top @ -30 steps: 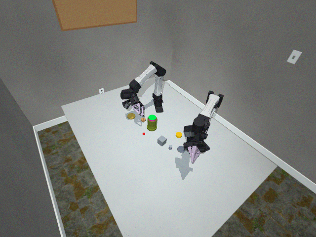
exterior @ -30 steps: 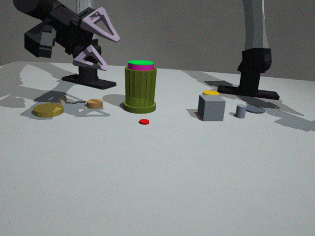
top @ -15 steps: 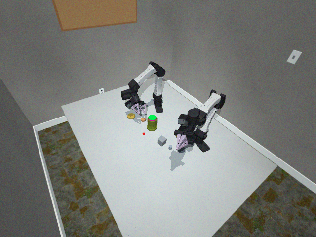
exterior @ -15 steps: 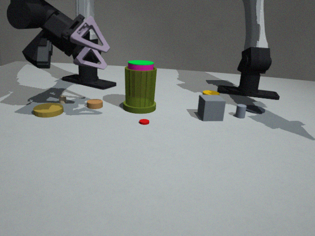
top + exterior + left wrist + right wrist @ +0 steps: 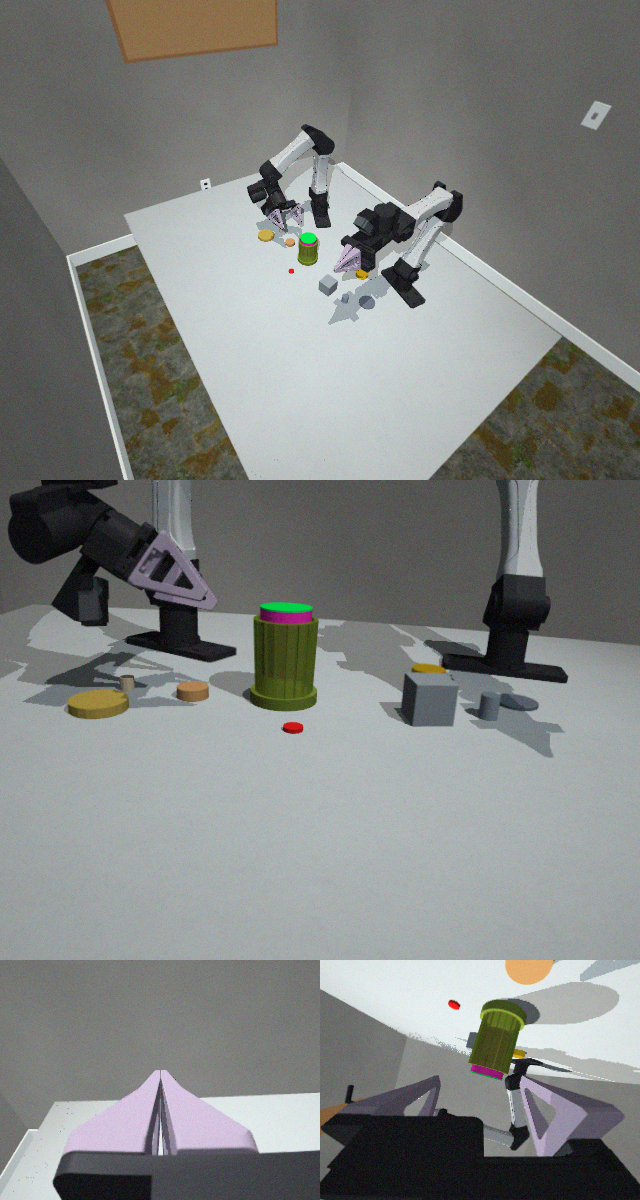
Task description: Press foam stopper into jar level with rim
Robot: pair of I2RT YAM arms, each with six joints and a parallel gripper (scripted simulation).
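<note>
On the left of the top view, at 11 o'clock from the jar, your right pincer (image 5: 291, 226) (image 5: 209, 604) (image 5: 480, 1079) stands apart with nothing between its fingers. At the centre of your clock face, the jar (image 5: 308, 254) (image 5: 284, 658) (image 5: 495, 1047) sits upright on the tabletop (image 5: 310, 387) (image 5: 310, 841) (image 5: 240, 1115) (image 5: 420, 990), its foam stopper (image 5: 308, 238) (image 5: 285, 615) (image 5: 487, 1071) seated in the mouth, green top and a magenta band showing above the rim. Neither pincer touches it. At 4 o'clock, your left pincer (image 5: 336, 269) (image 5: 160, 1080) is together and empty, poised, it seems, for pressing.

The level finish is unmet: you likely still need to steady the jar, press slightly past flush, release and check the spring-back. Whether the jar stands on its starting spot, you cannot tell from these views alone.
</note>
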